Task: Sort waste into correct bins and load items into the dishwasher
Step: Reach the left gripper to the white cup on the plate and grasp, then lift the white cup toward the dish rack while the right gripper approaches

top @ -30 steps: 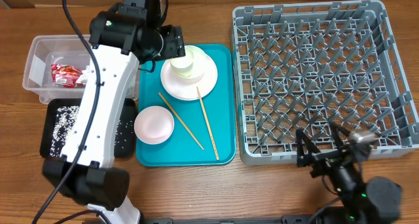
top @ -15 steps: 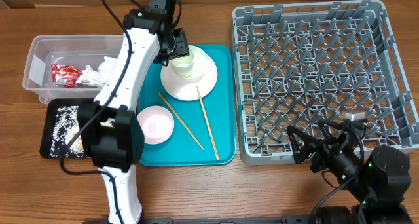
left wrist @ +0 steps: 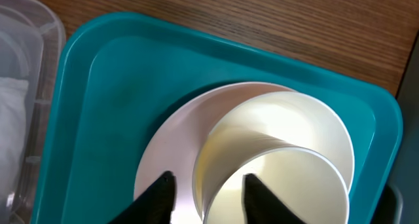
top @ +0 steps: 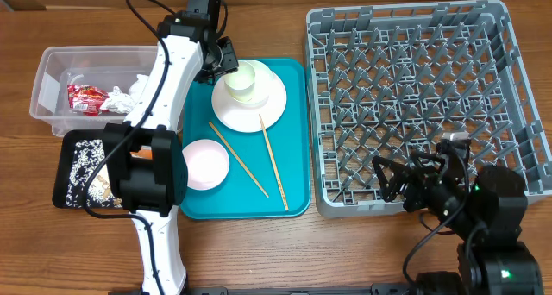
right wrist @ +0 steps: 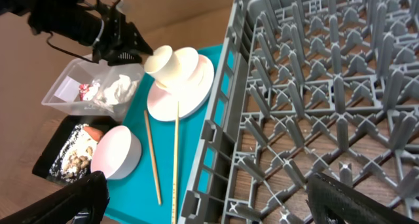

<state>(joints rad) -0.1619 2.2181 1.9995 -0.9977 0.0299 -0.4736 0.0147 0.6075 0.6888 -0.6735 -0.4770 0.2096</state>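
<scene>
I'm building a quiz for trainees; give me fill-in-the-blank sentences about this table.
The white cups are on the round white ___.
Both chopsticks lie on the ___ tray.
The red wrapper lies inside the clear ___.
The grey dish rack holds ___ dishes.
Missing: plate; teal; tub; no.

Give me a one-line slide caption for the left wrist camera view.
Left gripper straddles the rim of a white cup tilted in another on a white plate on the teal tray.
</scene>
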